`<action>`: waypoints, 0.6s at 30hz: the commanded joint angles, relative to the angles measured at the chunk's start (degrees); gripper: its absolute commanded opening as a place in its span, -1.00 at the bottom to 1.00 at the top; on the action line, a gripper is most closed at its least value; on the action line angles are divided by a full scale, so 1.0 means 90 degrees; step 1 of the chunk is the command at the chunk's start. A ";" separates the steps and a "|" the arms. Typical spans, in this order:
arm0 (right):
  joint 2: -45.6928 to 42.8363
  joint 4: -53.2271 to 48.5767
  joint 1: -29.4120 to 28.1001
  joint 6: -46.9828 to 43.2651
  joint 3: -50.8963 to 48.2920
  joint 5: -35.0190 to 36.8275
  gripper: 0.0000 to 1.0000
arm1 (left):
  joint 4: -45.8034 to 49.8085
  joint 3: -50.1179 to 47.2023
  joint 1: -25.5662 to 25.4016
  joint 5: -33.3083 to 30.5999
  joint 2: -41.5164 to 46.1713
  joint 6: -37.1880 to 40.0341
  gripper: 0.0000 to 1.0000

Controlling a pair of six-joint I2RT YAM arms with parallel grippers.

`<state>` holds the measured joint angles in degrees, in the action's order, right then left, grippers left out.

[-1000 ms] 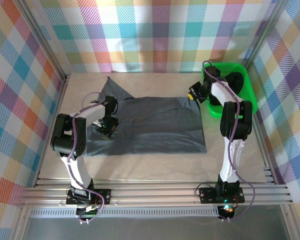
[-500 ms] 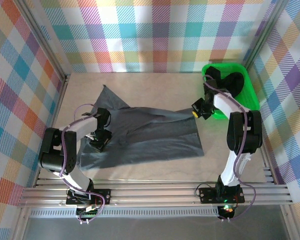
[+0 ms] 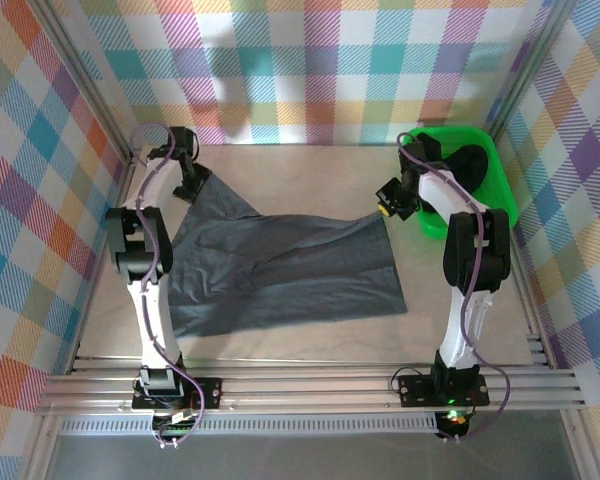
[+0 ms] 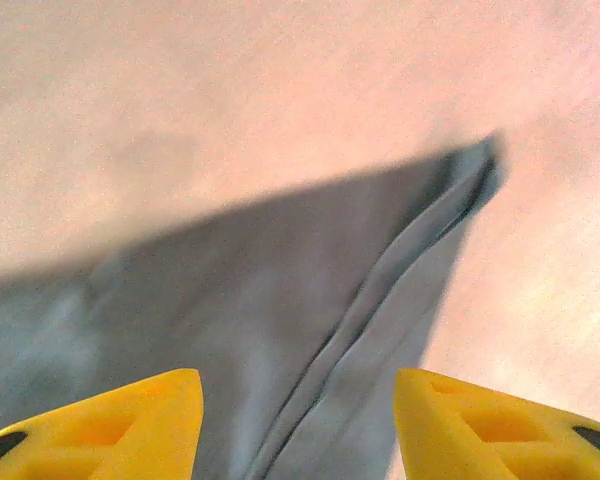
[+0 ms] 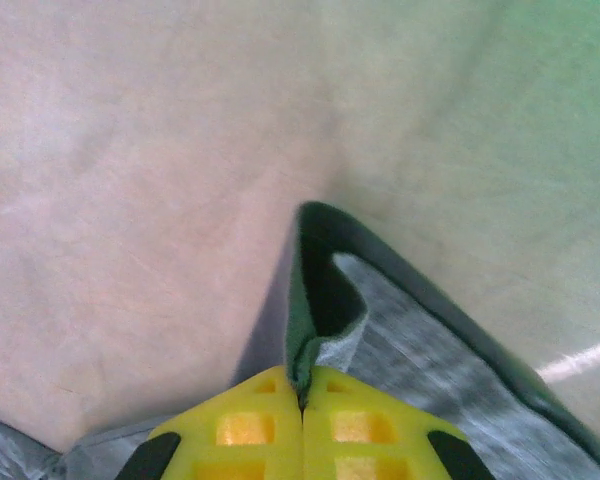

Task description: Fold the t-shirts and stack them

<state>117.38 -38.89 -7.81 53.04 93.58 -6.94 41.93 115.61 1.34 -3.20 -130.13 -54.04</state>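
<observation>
Top external – inventory, one entry per item.

1. Left arm (image 3: 140, 250): rising from its base at near left and stretching almost straight out twd the far-left corner of the table (image 3: 310, 165), wrist pointing down.
2. Left gripper (image 3: 187, 185): hovering over the far-left tip of the grey t-shirt (image 3: 280, 265). Left wrist view: yellow fingers (image 4: 110, 430) standing well apart, nothing between them. The shirt's pointed, seamed tip (image 4: 380, 280) is lying flat on the table below.
3. Right arm (image 3: 470, 270): rising from its base at near right, elbow bending up high and forearm reaching back twd the far side, just left of the green tray (image 3: 500, 185).
4. Right gripper (image 3: 385, 203): jaws closing tight on the far-right corner of the grey t-shirt. Right wrist view: fingertips pressing together and a folded hem edge (image 5: 325, 290) sticking out of the pinch, lifting off the table.
5. Grey t-shirt: spreading across mid-table btwn the two arms, wrinkled, unfolded. Its far edge is running from the left tip to the pinched right corner, its near edge lying loose.
6. Black t-shirts (image 3: 470, 160): bunching inside the green tray at far right, apart from the grey one.
</observation>
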 commanded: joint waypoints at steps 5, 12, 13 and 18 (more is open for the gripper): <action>0.0267 -0.0227 -0.0016 -0.0111 0.0448 -0.0283 -1.00 | -0.0226 0.3267 0.0206 0.0238 -0.2320 0.0932 0.07; 0.0404 -0.0317 -0.0023 -0.0121 0.0689 -0.0313 -1.00 | -0.0829 0.3541 0.0218 0.0623 -0.2883 0.0731 -0.03; 0.0423 -0.0313 -0.0021 -0.0104 0.0705 -0.0332 -1.00 | -0.0763 0.3540 0.0197 0.0600 -0.2885 0.0762 -0.05; 0.0451 -0.0239 -0.0020 -0.0014 0.0705 -0.0418 -1.00 | -0.0444 0.3541 0.0128 0.0498 -0.2946 0.0912 -0.16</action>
<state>120.55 -40.12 -7.86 53.06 98.39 -9.45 35.99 146.08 2.74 1.06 -155.96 -47.55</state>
